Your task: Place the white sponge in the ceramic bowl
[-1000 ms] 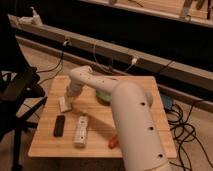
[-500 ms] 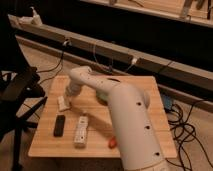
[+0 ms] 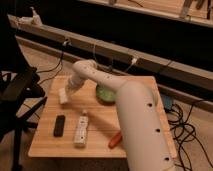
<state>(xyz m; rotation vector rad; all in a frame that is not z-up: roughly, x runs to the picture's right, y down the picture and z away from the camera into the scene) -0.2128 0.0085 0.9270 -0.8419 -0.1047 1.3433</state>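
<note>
Table (image 3: 145,85): gripper (image 3: 64,96), half-hidden ceramic bowl (image 3: 105,93).

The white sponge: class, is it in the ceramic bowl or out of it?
Out. The white sponge is at the gripper over the table's left part, apart from the ceramic bowl.

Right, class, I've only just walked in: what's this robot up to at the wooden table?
The robot's single arm reaches across the wooden table, with its gripper at the left side, at a white sponge. The ceramic bowl, greenish inside, sits further right, partly behind the arm. The sponge is not in it yet. A black remote, a white remote and an orange object lie nearer the front.
</note>
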